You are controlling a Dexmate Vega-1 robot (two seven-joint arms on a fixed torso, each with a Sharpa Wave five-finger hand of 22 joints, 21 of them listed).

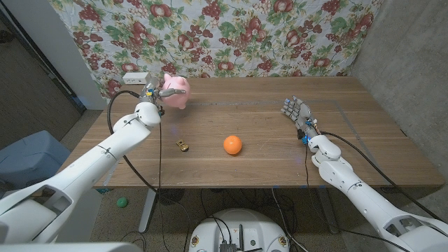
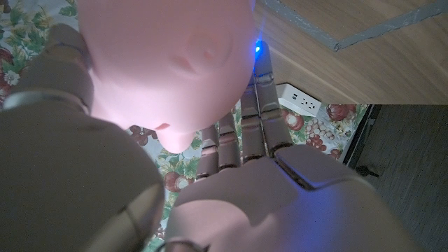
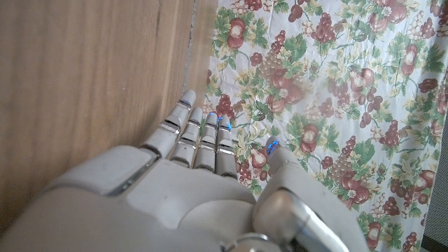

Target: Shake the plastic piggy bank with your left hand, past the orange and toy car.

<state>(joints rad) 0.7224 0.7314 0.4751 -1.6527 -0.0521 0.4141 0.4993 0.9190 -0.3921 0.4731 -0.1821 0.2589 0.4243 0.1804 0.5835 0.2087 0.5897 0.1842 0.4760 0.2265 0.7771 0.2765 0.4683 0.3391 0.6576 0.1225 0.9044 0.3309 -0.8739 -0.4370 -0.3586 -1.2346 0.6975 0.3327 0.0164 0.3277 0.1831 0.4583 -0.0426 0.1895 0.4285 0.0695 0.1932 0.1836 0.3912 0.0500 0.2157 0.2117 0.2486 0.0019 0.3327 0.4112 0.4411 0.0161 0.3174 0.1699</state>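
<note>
A round orange fruit (image 1: 232, 145) and a small toy car (image 1: 183, 145) are borne apart on the brown wooden surface (image 1: 266, 105).

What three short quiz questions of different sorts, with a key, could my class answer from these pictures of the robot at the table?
1. True or false: the left hand holds the pink piggy bank.
2. Which lies nearer the piggy bank: A) the orange or B) the toy car?
3. Fill in: the right hand holds ____.

Key: 1 true; 2 B; 3 nothing.
</note>
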